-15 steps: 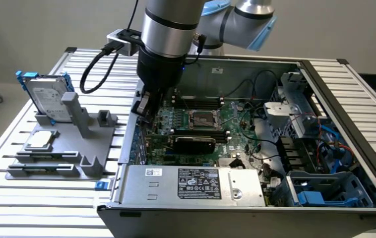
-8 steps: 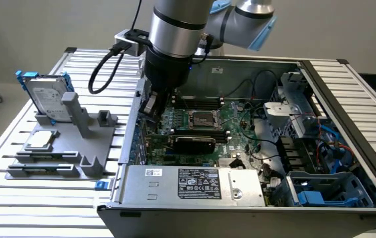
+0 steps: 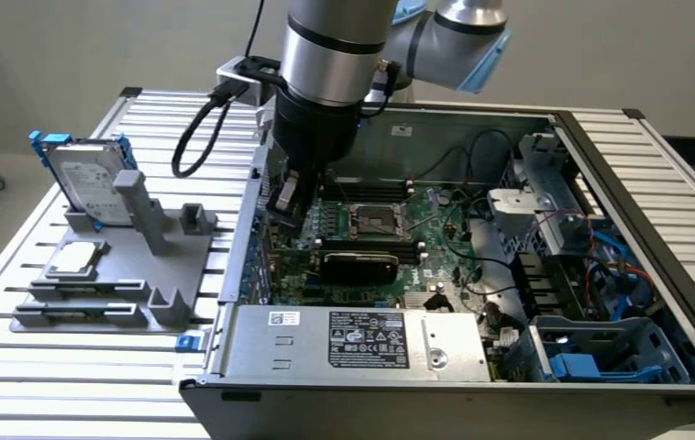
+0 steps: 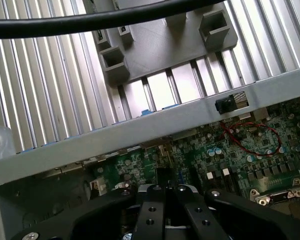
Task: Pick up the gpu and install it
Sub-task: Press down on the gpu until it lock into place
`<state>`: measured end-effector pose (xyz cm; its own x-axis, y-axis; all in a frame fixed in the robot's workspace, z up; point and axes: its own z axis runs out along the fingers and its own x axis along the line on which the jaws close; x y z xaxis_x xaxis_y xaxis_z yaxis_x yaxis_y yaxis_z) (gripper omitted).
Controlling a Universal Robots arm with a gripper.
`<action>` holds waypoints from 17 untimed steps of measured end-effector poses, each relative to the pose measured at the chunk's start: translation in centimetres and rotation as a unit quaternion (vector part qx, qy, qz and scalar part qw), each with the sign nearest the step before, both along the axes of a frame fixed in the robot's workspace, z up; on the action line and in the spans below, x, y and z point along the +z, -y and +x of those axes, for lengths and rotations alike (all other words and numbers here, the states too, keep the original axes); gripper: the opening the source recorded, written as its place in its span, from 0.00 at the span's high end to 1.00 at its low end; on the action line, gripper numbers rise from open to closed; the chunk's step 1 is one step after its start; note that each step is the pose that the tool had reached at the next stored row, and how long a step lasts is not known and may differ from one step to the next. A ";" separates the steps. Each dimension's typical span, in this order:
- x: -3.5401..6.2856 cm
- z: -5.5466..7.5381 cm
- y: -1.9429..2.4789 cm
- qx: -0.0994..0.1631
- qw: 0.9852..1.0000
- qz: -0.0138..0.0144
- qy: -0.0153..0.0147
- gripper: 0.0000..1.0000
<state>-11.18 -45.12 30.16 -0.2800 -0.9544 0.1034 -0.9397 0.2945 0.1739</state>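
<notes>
Green board everywhere under our gripper (image 3: 289, 209), which hangs inside the open computer case (image 3: 641, 156) with its fingers pinched together on nothing. The one gpu (image 3: 360, 266) sits just below and beside it, already on the motherboard (image 3: 446, 257) and looking slotted in. We'd guess we're at the seating stage, so the next move needs a careful square push. One hard drive (image 3: 84, 188) stands on the grey rack (image 3: 170, 266) outside.

One gpu (image 3: 358, 266), one hard drive (image 3: 82, 181)
</notes>
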 end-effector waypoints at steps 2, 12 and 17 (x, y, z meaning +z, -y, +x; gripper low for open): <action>0.00 0.0 0.00 0.005 1.000 0.003 0.005 0.89; 0.00 0.3 0.00 0.024 0.999 0.016 0.024 0.89; 0.00 0.6 0.00 0.032 0.999 0.018 0.033 0.89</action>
<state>-10.62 -45.12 30.15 -0.2231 -0.9735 0.0511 -0.9662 0.2278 0.1207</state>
